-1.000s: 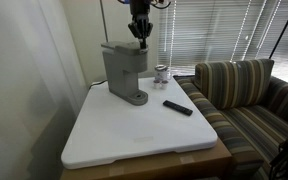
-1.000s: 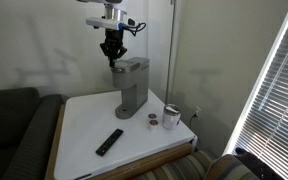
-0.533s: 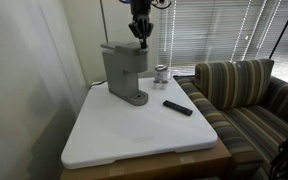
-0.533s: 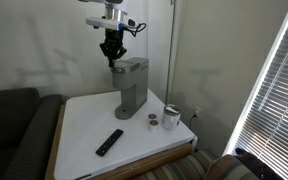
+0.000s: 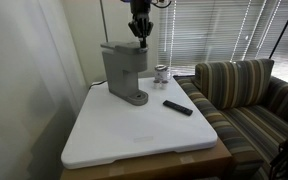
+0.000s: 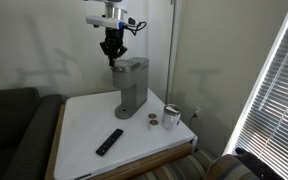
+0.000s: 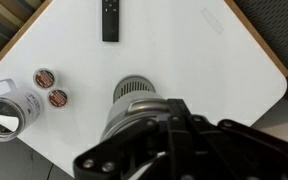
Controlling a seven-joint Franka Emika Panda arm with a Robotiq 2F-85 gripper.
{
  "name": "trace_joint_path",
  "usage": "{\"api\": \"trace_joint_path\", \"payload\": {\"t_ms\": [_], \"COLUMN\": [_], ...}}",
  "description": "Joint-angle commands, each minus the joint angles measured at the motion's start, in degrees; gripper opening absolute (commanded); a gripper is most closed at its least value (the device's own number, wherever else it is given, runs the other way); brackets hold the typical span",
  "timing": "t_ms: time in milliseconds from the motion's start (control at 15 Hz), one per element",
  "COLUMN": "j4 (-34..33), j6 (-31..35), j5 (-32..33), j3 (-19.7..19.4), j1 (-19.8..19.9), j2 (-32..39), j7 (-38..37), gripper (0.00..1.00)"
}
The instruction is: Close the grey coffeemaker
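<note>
- Coffeemaker (image 5: 125,72): plain grey, with a paler silver-grey top in the wrist view.
- Claw (image 5: 140,33): black.
- Table (image 5: 134,135): white top with a light wood edge.
- Remote (image 5: 178,107): black.
- Pods (image 7: 44,77): reddish-brown lids with white rims.
- Mug (image 7: 9,110): whitish.
- Sofa (image 5: 244,85): stripes of olive, tan and dark blue-grey.
- Blinds (image 5: 214,30): grey horizontal slats.
- Couch (image 6: 14,130): dark grey-green, unpatterned.

Tall boxy grey coffeemaker (image 5: 124,72): matt plastic. Flat white surface (image 5: 134,135): smooth, matt, wood-look edge. Striped couch (image 5: 239,85): woven cloth. Small whitish mug (image 5: 161,73): glossy. Flat black remote (image 5: 178,107): plastic.
</note>
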State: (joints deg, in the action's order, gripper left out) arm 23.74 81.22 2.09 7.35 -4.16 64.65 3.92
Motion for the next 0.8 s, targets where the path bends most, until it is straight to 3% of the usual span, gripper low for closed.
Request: {"api": "trace_joint_path", "payload": {"t_ms": [0, 733], "j4": [0.8, -0.87], "j6": [0.34, 3.15], "j5": [0.03, 0.02], "j3": [-0.05, 0.01], "j1": [0.55, 0.75], "j2": [-1.54, -3.41], "j7": [0.56, 1.18], "gripper": [0.0, 0.0]}}
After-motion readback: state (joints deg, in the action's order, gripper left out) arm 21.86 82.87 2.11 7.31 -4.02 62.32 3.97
